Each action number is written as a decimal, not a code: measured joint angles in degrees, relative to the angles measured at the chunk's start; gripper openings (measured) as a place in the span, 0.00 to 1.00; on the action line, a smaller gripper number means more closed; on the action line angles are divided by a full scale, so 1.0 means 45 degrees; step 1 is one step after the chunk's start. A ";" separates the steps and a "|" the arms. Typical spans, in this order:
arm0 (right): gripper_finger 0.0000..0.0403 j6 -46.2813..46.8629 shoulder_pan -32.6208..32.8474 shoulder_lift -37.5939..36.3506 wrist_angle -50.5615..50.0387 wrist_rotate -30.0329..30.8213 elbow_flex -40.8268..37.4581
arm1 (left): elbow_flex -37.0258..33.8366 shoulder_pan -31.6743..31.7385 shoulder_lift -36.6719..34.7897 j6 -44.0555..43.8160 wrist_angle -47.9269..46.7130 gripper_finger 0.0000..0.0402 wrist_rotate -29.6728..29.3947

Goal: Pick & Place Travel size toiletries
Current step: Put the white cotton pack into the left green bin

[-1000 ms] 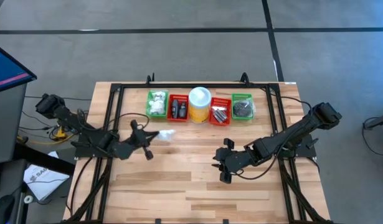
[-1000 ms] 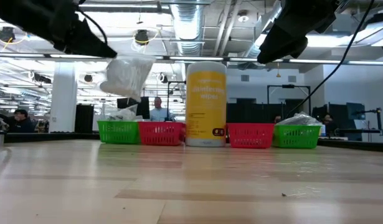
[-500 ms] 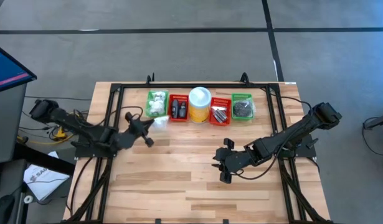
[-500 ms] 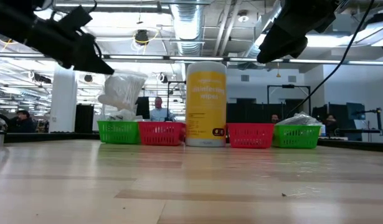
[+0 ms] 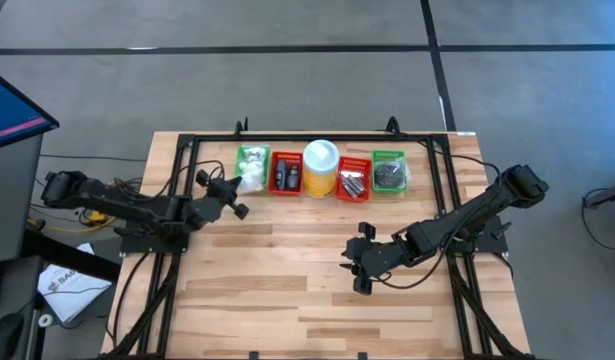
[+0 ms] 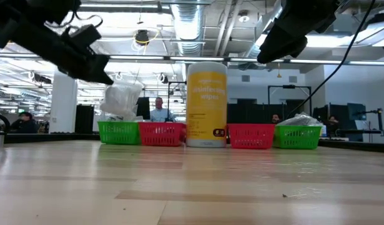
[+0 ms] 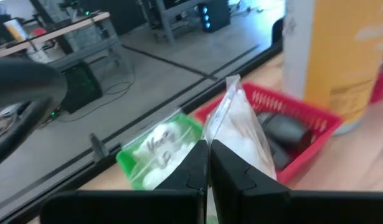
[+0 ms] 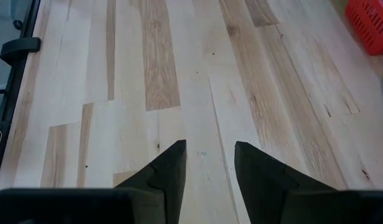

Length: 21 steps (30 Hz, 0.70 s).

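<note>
Floor (image 5: 287,90): grey, smooth, crossed by dark straight lines.
Table (image 5: 287,290): pale wooden planks, with a black frame (image 5: 177,180) round its edge.
Ceiling (image 6: 198,25): open, with silvery ducts, pipes and bright lamps.
Column (image 6: 64,103): white, at the left of the room.
Monitor (image 5: 12,110): dark screen at the left of the table.
People (image 6: 157,109): seated far behind, among dark desks.

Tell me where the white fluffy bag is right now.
The white fluffy bag hangs pinched in the left pincer, just above the green basket at the left end of the row.
</note>
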 joint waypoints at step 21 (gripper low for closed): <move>0.32 -0.0248 -0.0277 0.0000 0.0311 0.0005 0.0000 | -0.0922 0.3255 0.0211 0.1331 0.1674 0.00 0.1327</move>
